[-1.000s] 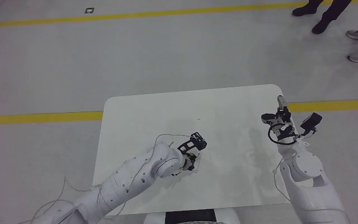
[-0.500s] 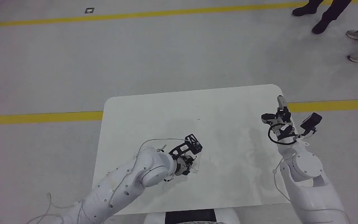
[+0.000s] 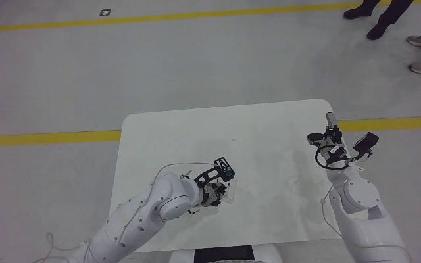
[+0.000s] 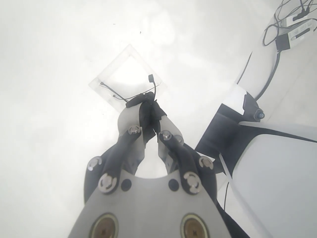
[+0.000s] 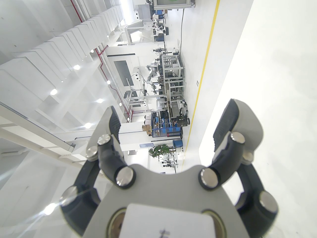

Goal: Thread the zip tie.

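Observation:
A thin black zip tie [image 4: 155, 87] is pinched in my left gripper [image 4: 148, 105], which is shut on its middle. The head end curls up on one side and the thin tail [image 4: 109, 89] trails off on the other. Both lie over a clear square plate [image 4: 116, 63] flat on the white table [image 3: 197, 131]. In the top view the left gripper [image 3: 222, 191] sits low over the table's near middle. My right gripper [image 5: 172, 115] stands open with nothing in it, raised at the table's right edge [image 3: 323, 131], far from the tie.
The table surface around the plate is bare white. Its near edge lies close behind the left arm, with cables [image 4: 277, 30] over my own white body beyond it. A yellow floor line [image 3: 59, 138] runs past the table on both sides.
The left arm has drawn back a little toward the table's near-left side, its gripper staying shut. The right arm has not moved.

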